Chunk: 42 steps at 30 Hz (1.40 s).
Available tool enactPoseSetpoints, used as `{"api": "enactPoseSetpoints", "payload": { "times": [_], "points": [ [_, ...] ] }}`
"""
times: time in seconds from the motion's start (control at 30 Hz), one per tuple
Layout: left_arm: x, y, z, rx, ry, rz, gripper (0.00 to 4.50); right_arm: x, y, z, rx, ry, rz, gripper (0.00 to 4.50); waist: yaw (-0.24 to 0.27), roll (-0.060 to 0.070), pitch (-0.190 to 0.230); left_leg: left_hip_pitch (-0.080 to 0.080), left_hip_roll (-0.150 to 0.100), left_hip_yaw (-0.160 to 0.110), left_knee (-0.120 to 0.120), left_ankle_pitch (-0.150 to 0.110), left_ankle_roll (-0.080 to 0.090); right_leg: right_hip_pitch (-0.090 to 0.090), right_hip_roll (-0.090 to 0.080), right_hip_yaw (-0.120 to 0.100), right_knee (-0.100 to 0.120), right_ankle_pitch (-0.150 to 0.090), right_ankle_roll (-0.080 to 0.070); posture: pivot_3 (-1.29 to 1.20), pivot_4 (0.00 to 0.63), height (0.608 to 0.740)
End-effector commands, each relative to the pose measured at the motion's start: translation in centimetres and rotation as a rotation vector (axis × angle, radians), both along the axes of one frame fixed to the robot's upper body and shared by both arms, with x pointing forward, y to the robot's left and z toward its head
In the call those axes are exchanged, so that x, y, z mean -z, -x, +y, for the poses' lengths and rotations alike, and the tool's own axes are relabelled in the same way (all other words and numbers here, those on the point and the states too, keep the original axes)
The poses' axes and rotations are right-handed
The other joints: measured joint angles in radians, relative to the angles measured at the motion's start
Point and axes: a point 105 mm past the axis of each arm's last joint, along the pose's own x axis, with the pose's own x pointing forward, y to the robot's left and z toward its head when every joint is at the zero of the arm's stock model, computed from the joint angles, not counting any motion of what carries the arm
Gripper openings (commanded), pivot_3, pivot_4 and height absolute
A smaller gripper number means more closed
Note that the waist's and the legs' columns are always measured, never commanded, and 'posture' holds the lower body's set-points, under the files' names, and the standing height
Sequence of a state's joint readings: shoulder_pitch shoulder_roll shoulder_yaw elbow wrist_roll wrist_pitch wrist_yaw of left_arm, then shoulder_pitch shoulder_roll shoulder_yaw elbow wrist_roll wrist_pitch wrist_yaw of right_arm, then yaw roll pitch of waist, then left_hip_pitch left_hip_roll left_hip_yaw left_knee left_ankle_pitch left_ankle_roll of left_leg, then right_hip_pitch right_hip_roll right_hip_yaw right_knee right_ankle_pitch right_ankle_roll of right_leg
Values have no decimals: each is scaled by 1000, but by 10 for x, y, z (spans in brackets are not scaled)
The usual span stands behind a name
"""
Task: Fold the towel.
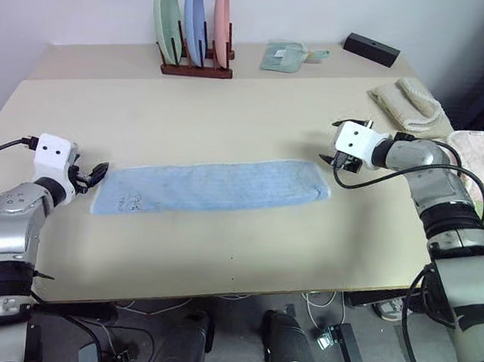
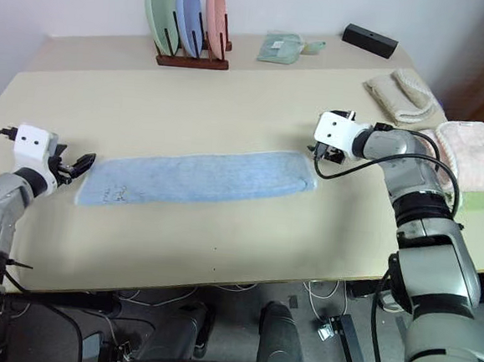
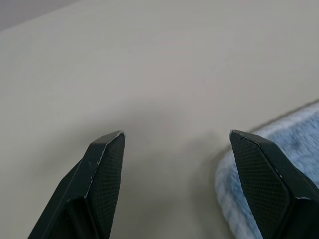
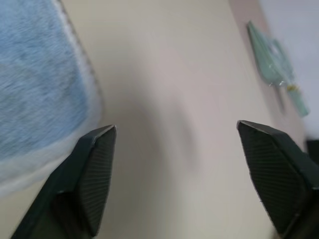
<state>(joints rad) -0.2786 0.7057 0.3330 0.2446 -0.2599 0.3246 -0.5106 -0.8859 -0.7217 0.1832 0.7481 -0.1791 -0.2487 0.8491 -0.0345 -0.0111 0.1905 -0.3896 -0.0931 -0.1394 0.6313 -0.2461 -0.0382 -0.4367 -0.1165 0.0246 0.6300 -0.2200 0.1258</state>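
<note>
The towel (image 1: pixel 212 187) lies flat on the bench (image 1: pixel 219 255) as a long, narrow light-blue strip, apparently already folded once along its length, with a small dark mark near its left end. Just beside that left end hangs the left gripper (image 1: pixel 91 174), its jaws apart and empty; the left wrist view shows bare bench between the two fingers (image 3: pixel 107 164) and the towel's corner beside one of them. Just beside the towel's right end, slightly above the bench, hangs the right gripper (image 1: pixel 342 161), its jaws wide apart and empty as well; the right wrist view shows the towel's pale-trimmed edge to one side of its fingers (image 4: pixel 97 164).

Step in hand, by judgement: a lengthwise fold appears finished and the towel lies free of both grippers. The next move probably calls for taking one short end, likely with both corners secured, and carrying it over to meet the other end, keeping the edges aligned so the strip halves cleanly.

Beyond the towel the beige bench top is plain and matte. To the towel's right lie cream rolled towels (image 1: pixel 409 104) and a pale pink folded one (image 1: pixel 481 154). Farther back stand a wooden rack with three plates (image 1: pixel 195 28), a small mint-green dustpan (image 1: pixel 284 57) and a black box (image 1: pixel 371 49), before a plain pale wall.
</note>
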Motion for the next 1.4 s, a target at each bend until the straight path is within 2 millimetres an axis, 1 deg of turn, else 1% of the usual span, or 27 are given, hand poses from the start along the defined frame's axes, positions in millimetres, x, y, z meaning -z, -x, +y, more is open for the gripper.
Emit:
{"api": "enactPoseSetpoints", "payload": {
  "times": [0.03, 0.1, 0.13, 0.17, 0.2, 0.27, 0.3, 0.37, 0.4, 0.47, 0.53, 0.6, 0.73, 0.8, 0.93, 1.03, 1.1, 1.17, 1.2, 1.27, 1.33, 1.37, 1.4],
  "points": [
    [-43, 11, -9, 81, -26, -144, 3457, -31, 28, -3, -21, -283, 62, 4484, 2, 0, 0, 0, 0, 0, 0, 0, 0, 0, 0, 0, 0, 0, 0, 0, 150, 738],
    [-53, 20, -26, 167, -48, -172, 3457, -26, 59, -1, -51, -428, 184, 4484, 6, 0, 0, -1, 0, -1, 0, 0, 1, 0, 0, 0, -1, 0, 0, 0, 150, 738],
    [-54, 23, -32, 193, -52, -173, 3457, -24, 68, 1, -53, -460, 223, 4484, 14, 0, 0, -1, 0, -2, 0, -1, 1, 0, 0, 0, -1, 0, 0, 0, 150, 738],
    [-54, 26, -45, 244, -48, -173, 3457, -19, 81, 4, -52, -520, 288, 4484, 16, 0, 0, -1, 0, -2, 0, -1, 1, 0, 0, 0, -1, 0, 0, 0, 150, 738],
    [-53, 30, -64, 320, -54, -165, 3457, -11, 94, 8, -45, -590, 362, 4484, 18, 0, 0, 0, 0, -1, 0, -1, 1, 0, -1, 0, -1, 0, 0, 0, 150, 738],
    [-49, 36, -90, 423, -57, -145, 3457, -2, 113, 16, -26, -676, 457, 4484, 21, 0, 0, 0, 1, -1, 1, -1, 1, 1, 0, 1, -1, 1, 0, 0, 150, 738],
    [-45, 38, -102, 472, -51, -130, 3457, 1, 119, 20, -9, -716, 489, 4484, 22, 0, -1, 1, 1, -1, 2, -1, 1, 3, 0, 1, -1, 1, 0, 0, 150, 738],
    [-34, 52, -153, 675, -12, -91, 3457, 11, 126, 27, 78, -864, 570, 4484, 23, 0, -1, 2, 1, 1, 2, -1, 2, 3, 0, 1, -1, 0, 0, 0, 150, 738],
    [-29, 58, -171, 748, 12, -70, 3457, 18, 128, 30, 132, -918, 611, 4484, 24, -1, -2, 2, 1, 0, 3, -1, 2, 4, 0, 0, -1, 0, 0, 0, 150, 738],
    [-21, 69, -195, 845, 49, -26, 3457, 31, 132, 34, 228, -971, 662, 4484, 24, -1, -2, 2, 1, 0, 3, -1, 2, 5, 0, 1, -1, 1, 0, 0, 150, 738],
    [-16, 76, -212, 902, 69, -11, 3457, 41, 133, 37, 306, -1023, 701, 4484, 25, -1, -2, 2, 1, 0, 3, -1, 2, 4, 0, 0, -1, 1, 0, 0, 150, 738],
    [-13, 79, -222, 930, 81, -3, 3457, 49, 131, 39, 392, -1098, 736, 4484, 23, 0, -2, 2, 1, 0, 2, -1, 2, 4, 0, 0, -1, 1, 0, 0, 150, 738],
    [-12, 79, -226, 933, 107, 0, 3457, 57, 121, 39, 530, -1238, 761, 4484, 23, 0, -2, 2, 1, 1, 2, -1, 2, 4, 1, 0, -1, 1, 0, 0, 150, 738],
    [-12, 81, -227, 943, 120, 13, 3457, 58, 112, 39, 589, -1310, 768, 4484, 23, 1, -2, 2, 1, 1, 2, -1, 2, 4, 1, 0, -1, 1, -1, 0, 150, 738],
    [-2, 93, -229, 986, 97, 72, 3457, 62, 92, 37, 699, -1424, 774, 4484, 21, 1, -2, 2, 1, 0, 2, -1, 2, 4, 1, 0, -1, 1, -1, 0, 150, 738],
    [-2, 95, -231, 984, 104, 72, 3457, 67, 76, 32, 787, -1482, 771, 4484, 19, 1, -3, 3, 1, 1, 2, -1, 2, 4, 1, 0, -1, 1, -1, 0, 150, 738],
    [-3, 95, -232, 977, 103, 66, 3457, 69, 68, 29, 830, -1514, 764, 3968, 21, 1, -3, 3, 1, 1, 2, -1, 2, 5, 1, 0, -1, 1, -1, 0, 150, 738],
    [-3, 95, -231, 969, 100, 64, 3457, 70, 64, 26, 850, -1520, 748, 3240, 21, 1, -3, 4, 1, 0, 2, -1, 2, 6, 1, 0, -1, 1, -1, 0, 150, 738],
    [-2, 95, -231, 966, 100, 64, 3457, 69, 63, 25, 854, -1518, 741, 2651, 20, 1, -3, 4, 1, 1, 2, -1, 2, 6, 1, 0, -1, 1, -1, 0, 150, 738],
    [-1, 97, -231, 963, 96, 68, 3457, 67, 61, 25, 848, -1521, 733, 1705, 18, 1, -3, 4, 1, 1, 1, -1, 2, 6, 1, 0, -1, 1, -1, 0, 150, 738],
    [1, 99, -231, 960, 94, 71, 3457, 63, 61, 20, 846, -1521, 702, 667, 17, 2, -3, 4, 1, 1, 1, -1, 2, 6, 1, 0, -1, 1, -1, 0, 150, 738],
    [1, 99, -230, 959, 93, 72, 3457, 61, 61, 17, 848, -1520, 688, 44, 17, 2, -3, 4, 1, 1, 1, -1, 2, 6, 1, 0, -1, 1, -1, 0, 150, 738],
    [2, 99, -230, 958, 94, 73, 3457, 58, 61, 13, 847, -1516, 663, 44, 18, 2, -3, 4, 1, 1, 1, -1, 2, 6, 1, 0, -1, 1, -1, 0, 150, 738]
  ]
}}
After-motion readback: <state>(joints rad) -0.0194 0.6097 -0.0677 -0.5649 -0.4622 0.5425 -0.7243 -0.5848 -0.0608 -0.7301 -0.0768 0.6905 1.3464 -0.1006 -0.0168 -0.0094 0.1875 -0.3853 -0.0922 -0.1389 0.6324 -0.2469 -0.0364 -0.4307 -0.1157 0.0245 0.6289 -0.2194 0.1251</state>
